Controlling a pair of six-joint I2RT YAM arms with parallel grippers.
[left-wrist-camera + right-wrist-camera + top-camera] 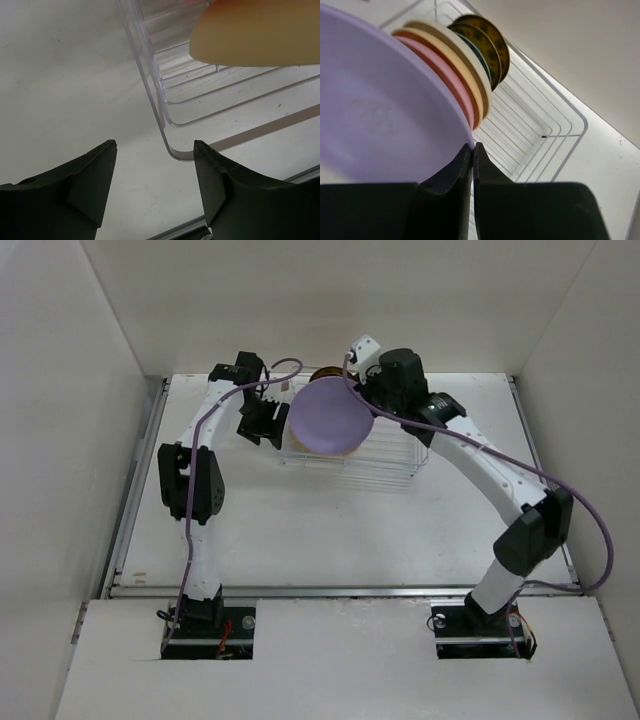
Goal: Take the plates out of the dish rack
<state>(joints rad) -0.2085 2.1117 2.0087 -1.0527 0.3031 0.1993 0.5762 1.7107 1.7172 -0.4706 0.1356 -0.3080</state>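
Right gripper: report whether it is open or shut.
Shut. In the right wrist view the right gripper is closed to a sliver at the rim of the lavender plate, apparently pinching it.

Right wrist: lavender plate (375,110) is running off the left edge and masking all but the rims of the other plates (470,80); right gripper (471,148) is covering its lower rim. Left wrist: orange-yellow plate (260,32) is showing blurred, clipped at top. Overhead: right fingertips are hiding behind the lavender plate.
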